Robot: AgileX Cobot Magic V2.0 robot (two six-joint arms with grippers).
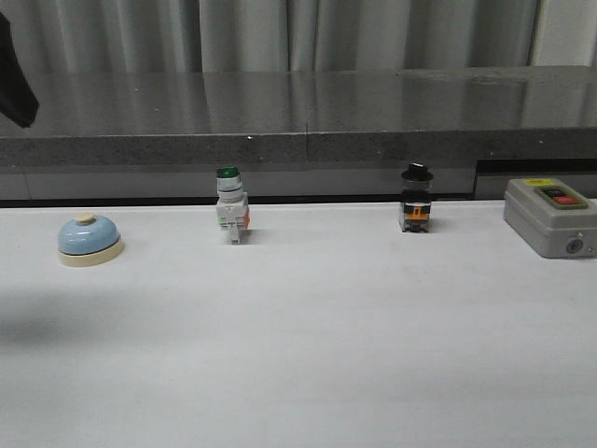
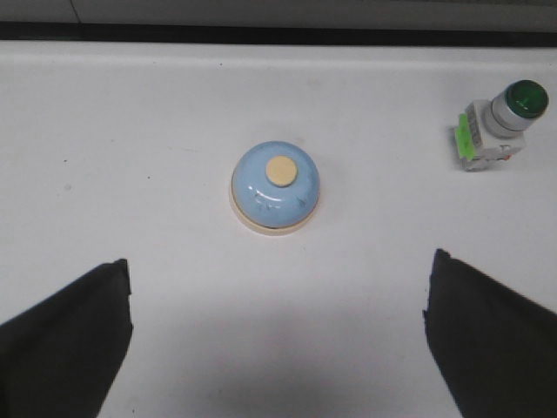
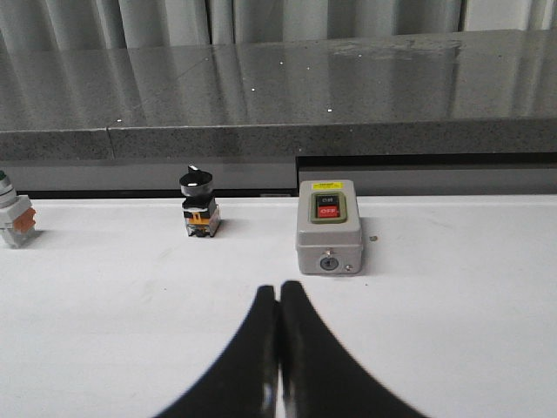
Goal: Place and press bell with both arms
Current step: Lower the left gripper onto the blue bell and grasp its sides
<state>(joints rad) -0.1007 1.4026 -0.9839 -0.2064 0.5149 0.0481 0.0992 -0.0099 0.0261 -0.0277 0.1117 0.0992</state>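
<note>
The light-blue bell with a cream base and cream button stands on the white table at the far left. In the left wrist view the bell lies below and ahead of my left gripper, which is open wide, empty and held above the table. Part of my left arm shows at the top left of the front view. My right gripper is shut and empty, low over the table in front of the grey switch box. The right arm is out of the front view.
A white push-button with a green cap stands at the back centre-left, also in the left wrist view. A black selector switch stands right of centre. The grey switch box sits at the far right. A dark stone ledge runs behind the table.
</note>
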